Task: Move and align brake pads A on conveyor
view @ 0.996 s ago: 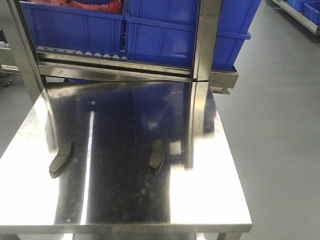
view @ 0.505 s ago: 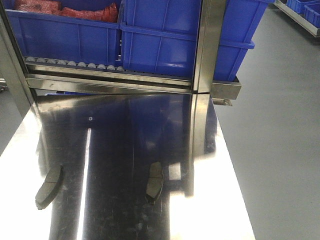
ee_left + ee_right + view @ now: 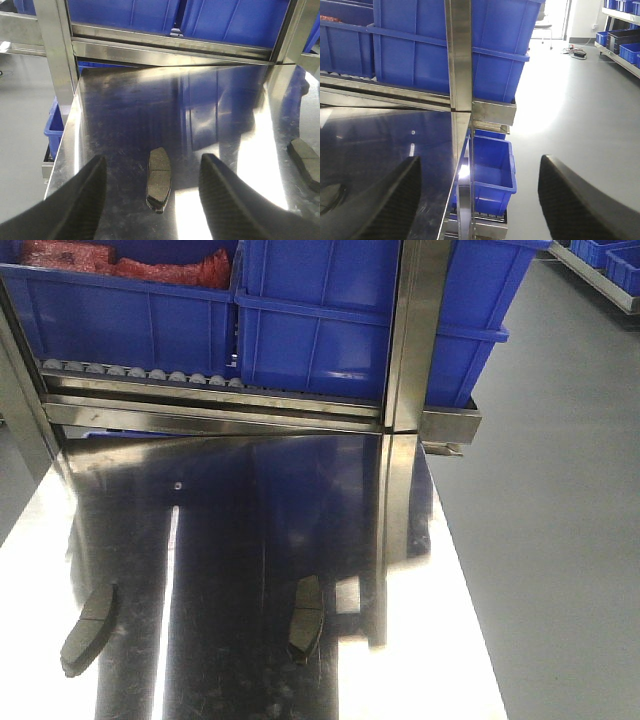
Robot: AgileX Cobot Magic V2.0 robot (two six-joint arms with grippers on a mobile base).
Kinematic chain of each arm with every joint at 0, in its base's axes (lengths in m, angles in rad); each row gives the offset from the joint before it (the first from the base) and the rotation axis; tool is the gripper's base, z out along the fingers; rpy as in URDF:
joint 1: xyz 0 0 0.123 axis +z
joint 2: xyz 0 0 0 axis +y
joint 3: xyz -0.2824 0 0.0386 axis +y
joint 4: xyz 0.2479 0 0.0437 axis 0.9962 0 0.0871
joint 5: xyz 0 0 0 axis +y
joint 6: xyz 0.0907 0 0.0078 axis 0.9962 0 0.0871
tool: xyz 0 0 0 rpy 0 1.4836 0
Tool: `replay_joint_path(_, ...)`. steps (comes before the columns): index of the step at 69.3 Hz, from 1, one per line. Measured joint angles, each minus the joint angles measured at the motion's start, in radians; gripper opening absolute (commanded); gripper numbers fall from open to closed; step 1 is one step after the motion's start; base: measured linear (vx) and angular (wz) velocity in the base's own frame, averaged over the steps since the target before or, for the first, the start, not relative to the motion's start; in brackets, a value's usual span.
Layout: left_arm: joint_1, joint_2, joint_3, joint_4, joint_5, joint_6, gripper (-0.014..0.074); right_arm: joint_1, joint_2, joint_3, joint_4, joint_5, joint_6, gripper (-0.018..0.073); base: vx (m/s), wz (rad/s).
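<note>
Two brake pads A lie flat on the shiny steel tabletop [image 3: 430, 660], one near the left edge [image 3: 88, 632] and one in the middle [image 3: 305, 618]. The conveyor is out of view. In the left wrist view, my left gripper [image 3: 154, 162] hangs open above the table, and the left pad [image 3: 159, 177] lies lengthwise between its two dark fingers without touching them. The other pad [image 3: 306, 160] shows at that view's right edge. My right gripper [image 3: 480, 162] is open and holds nothing, hovering over the table's right edge. Neither gripper shows in the front view.
Blue bins [image 3: 330, 330] stand on a steel roller rack behind the table, one holding red parts [image 3: 120, 262]. A steel upright post [image 3: 415, 330] rises at the table's back right. A lower blue bin [image 3: 492, 167] sits beside the table, above grey floor [image 3: 560, 540].
The front view has drawn closer to the rack, so the table and both pads have slid down the frame. The pads keep their places on the table.
</note>
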Motion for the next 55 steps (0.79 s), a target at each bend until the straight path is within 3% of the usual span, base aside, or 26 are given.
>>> replay_joint_path(55,0.0,0.0,0.0,0.003,0.0,0.0,0.039,0.0,0.0,0.0,0.0,0.0,0.0,0.0484,0.0,0.0)
